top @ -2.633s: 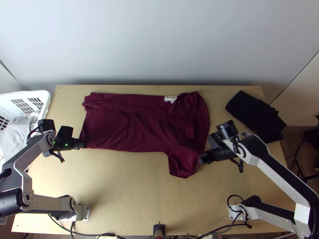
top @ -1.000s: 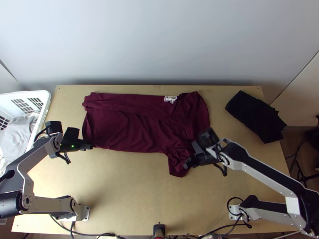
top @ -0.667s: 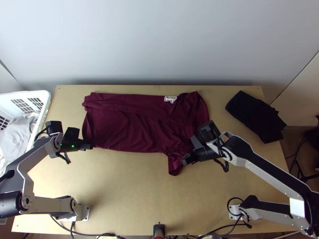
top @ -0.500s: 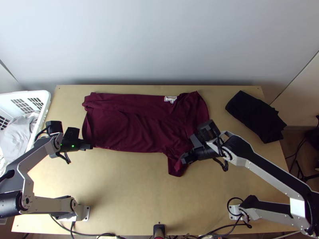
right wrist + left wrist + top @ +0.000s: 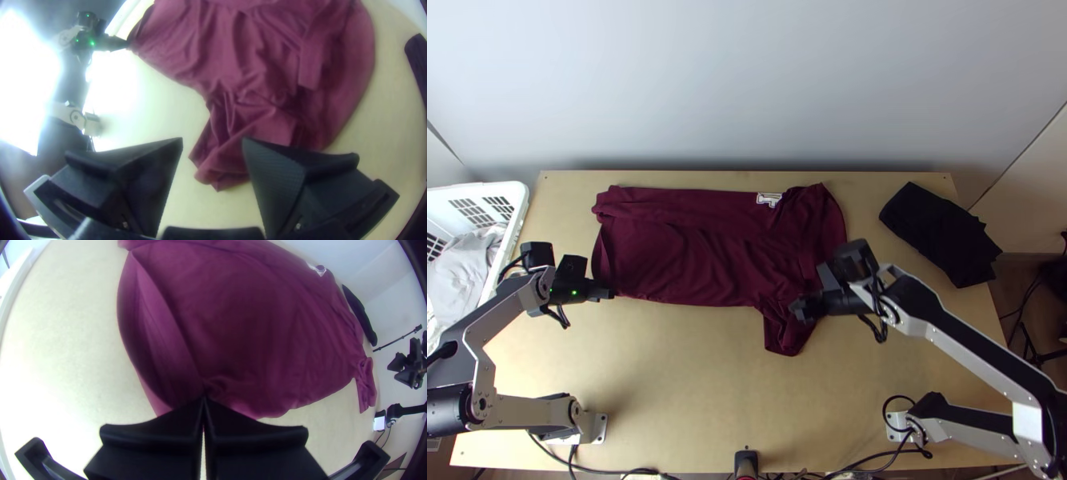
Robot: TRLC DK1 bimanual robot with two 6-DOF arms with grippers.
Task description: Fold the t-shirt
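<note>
On the light wooden desk (image 5: 667, 384) lies the maroon cloth t-shirt (image 5: 691, 256), far side folded in. The left claw (image 5: 204, 399) pinches its hem corner; the right claw (image 5: 212, 140), spread apart, has shifted inward over the near sleeve (image 5: 224, 162), likely readying the next fold.

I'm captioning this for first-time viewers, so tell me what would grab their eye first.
The maroon t-shirt stands out first, stretched lengthwise across the far half of the light table. Next, the left gripper pinches its near hem corner, while the right gripper hangs open over a rumpled sleeve. Black cloth lies at the table's far right.
</note>
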